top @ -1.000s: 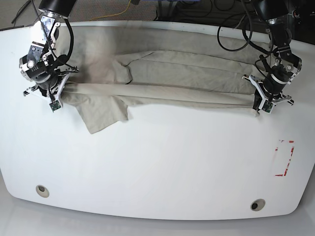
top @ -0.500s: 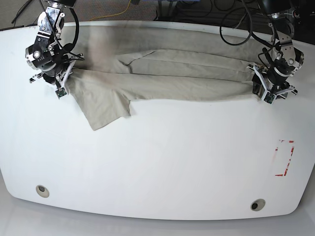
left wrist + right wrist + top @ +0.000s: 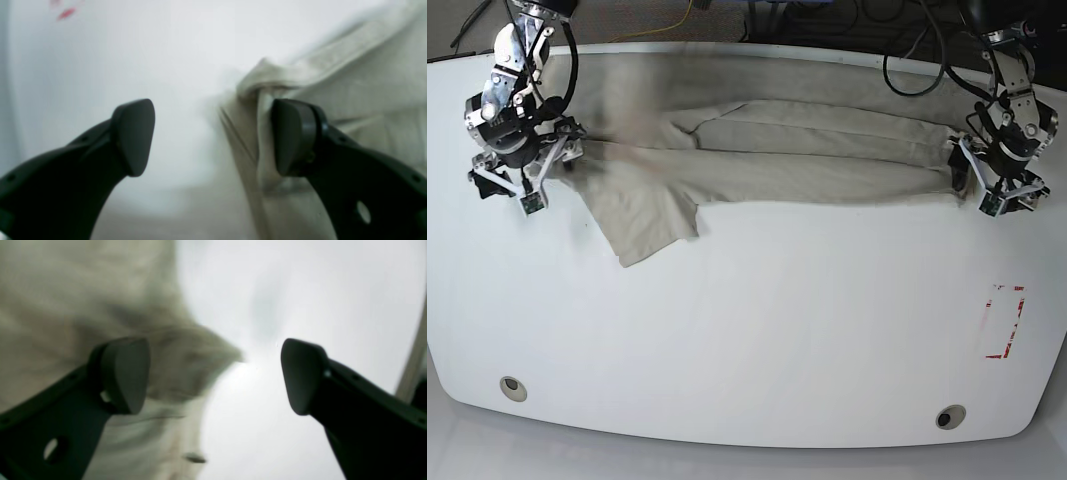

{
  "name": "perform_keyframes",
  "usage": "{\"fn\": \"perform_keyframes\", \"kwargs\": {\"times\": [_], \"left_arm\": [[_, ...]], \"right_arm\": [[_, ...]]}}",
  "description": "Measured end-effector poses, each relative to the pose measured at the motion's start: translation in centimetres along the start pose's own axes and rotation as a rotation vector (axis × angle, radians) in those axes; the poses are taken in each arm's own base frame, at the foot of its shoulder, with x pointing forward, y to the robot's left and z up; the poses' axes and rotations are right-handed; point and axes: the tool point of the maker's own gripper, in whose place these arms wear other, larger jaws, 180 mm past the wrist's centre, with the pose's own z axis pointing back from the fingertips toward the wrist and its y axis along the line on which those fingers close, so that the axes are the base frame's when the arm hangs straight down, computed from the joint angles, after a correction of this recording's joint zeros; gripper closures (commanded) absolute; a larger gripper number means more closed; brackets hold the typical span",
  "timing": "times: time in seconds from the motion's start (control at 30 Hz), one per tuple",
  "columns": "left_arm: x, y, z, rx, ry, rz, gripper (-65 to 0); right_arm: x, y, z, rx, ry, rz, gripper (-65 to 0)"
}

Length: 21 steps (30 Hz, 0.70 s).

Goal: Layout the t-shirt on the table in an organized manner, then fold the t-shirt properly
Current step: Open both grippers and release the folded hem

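Khaki cotton fills the far half of the base view: the t-shirt point(image 3: 797, 165) lies in a long folded band across the white table point(image 3: 757, 330), its long axis running from one side to the other, with 1 sleeve flap trailing toward the near edge by the right arm. The right gripper point(image 3: 509, 180) sits at the band's end on that view's left, the left gripper point(image 3: 999, 190) at the opposite end; each arm is nearest its own end of the cloth, so the next pull or fold would, I judge, start from those 2 ends.

In the left wrist view the 2 dark fingers point(image 3: 133, 136) stand wide apart. The shirt's bunched corner point(image 3: 263, 76) lies beside and just behind the right-hand finger, bare tabletop between the pads; nothing is clamped.

The right wrist view is blurred, yet its 2 fingers point(image 3: 300, 373) are also spread wide. Cloth point(image 3: 100, 290) lies behind the left-hand finger, a pointed corner reaching into the gap, unheld. White table point(image 3: 300, 290) shows beyond the other finger.
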Motion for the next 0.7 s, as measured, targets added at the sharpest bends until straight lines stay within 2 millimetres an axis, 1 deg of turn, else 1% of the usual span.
{"fn": "perform_keyframes", "kwargs": {"times": [0.03,0.1,0.2,0.33,0.4,0.47,0.5,0.53,0.6,0.7], "left_arm": [[0.3,0.3,0.0,0.008,-0.007,0.001,-51.2],[1.4,1.4,0.3,0.038,-0.043,0.014,-51.2],[2.4,2.5,0.6,0.066,-0.081,0.027,-51.2],[3.4,3.6,0.8,0.099,-0.087,0.014,-51.2],[4.4,4.0,1.2,0.114,-0.114,0.004,-51.2],[5.3,4.2,1.5,0.124,-0.141,-0.002,-51.2],[5.9,4.2,1.7,0.129,-0.158,0.001,-51.2],[6.1,4.1,1.7,0.129,-0.166,0.004,-51.2],[6.6,3.5,1.6,0.123,-0.181,0.017,-51.2],[6.8,2.9,1.6,0.11,-0.185,0.018,-51.2]], "right_arm": [[0.2,-0.4,0.0,-0.015,0.002,0.002,-58.3],[1.5,-1.0,-0.1,-0.026,-0.023,-0.006,-58.3],[3.4,-0.9,-0.7,-0.009,-0.078,-0.039,-58.3],[5.1,0.3,-2.1,0.049,-0.109,-0.108,-58.3],[6.3,1.4,-2.8,0.112,-0.146,-0.144,-58.3],[7.3,2.4,-3.4,0.167,-0.175,-0.176,-58.3],[7.4,2.8,-4.1,0.193,-0.173,-0.201,-58.3],[7.7,3.0,-4.3,0.211,-0.178,-0.21,-58.3],[7.6,3.5,-5.6,0.252,-0.158,-0.255,-58.3],[8.0,4.4,-6.7,0.307,-0.147,-0.289,-58.3]]}}
